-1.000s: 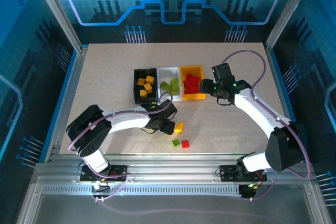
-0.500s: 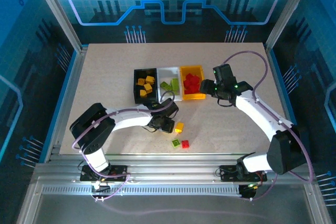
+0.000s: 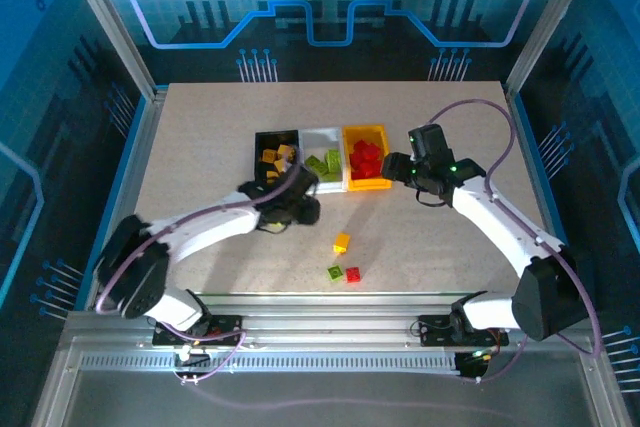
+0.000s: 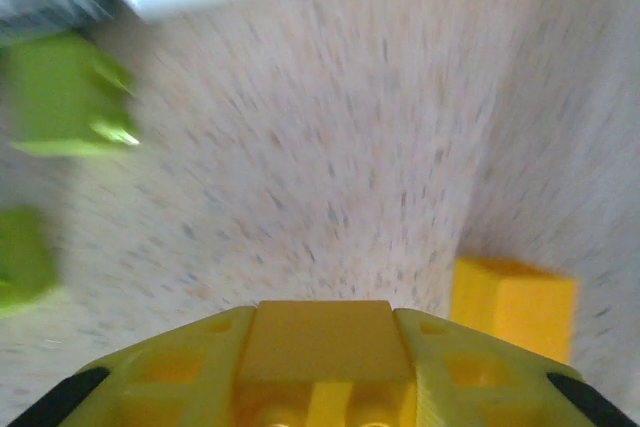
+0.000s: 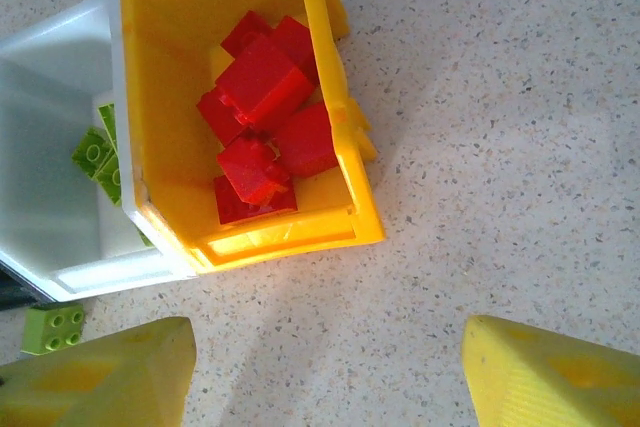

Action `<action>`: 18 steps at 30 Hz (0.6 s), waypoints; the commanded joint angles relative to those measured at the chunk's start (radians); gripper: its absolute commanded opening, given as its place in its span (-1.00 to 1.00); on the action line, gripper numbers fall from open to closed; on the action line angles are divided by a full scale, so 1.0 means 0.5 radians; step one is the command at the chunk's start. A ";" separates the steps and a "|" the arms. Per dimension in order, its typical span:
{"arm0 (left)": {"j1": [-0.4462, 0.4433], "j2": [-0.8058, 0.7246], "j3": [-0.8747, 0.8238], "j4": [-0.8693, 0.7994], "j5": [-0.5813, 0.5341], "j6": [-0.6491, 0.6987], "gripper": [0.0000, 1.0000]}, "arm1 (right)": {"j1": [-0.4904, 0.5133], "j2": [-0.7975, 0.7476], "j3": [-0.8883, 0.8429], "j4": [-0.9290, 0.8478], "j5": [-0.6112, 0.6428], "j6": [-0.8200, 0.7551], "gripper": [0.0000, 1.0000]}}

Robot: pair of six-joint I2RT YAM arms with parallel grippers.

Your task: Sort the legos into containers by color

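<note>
Top camera: three bins sit in a row mid-tabletop [image 3: 200, 147], namely one black bin [image 3: 258, 155], one white bin [image 3: 323, 132] and one yellow bin [image 3: 367, 185]. Three loose bricks lie out in the open nearer the arms: one yellow brick [image 3: 342, 242], one green brick [image 3: 335, 272] and one red brick [image 3: 352, 274]. The left hand [image 3: 297, 197] hangs just in front of the black bin, and the right hand [image 3: 395, 167] sits just beside the yellow bin.

Left wrist camera is blurry, but the hand looks clamped on a held yellow piece [image 4: 320, 332]. One more yellow block [image 4: 515, 307] lies on the tabletop to the right, and two green blocks [image 4: 60, 92] are off to the left.

Right wrist camera: the fingers [image 5: 100, 377] are apart with nothing between them. The yellow bin holds roughly six red bricks [image 5: 265, 82], the white bin shows two green ones [image 5: 95, 152], and a stray green brick [image 5: 50, 329] sits just outside it.

It looks like a yellow delivery. The next move would be getting the left hand over the black bin's opening, then letting go.
</note>
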 commanded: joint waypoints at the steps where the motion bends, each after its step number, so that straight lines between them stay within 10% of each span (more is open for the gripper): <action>1: 0.223 -0.091 0.128 -0.089 -0.187 -0.008 -0.26 | -0.030 -0.039 -0.056 0.019 -0.021 0.046 0.44; 18: 0.674 0.854 0.924 -0.038 -0.175 0.036 -0.03 | 0.000 -0.168 -0.219 -0.049 -0.135 0.103 0.44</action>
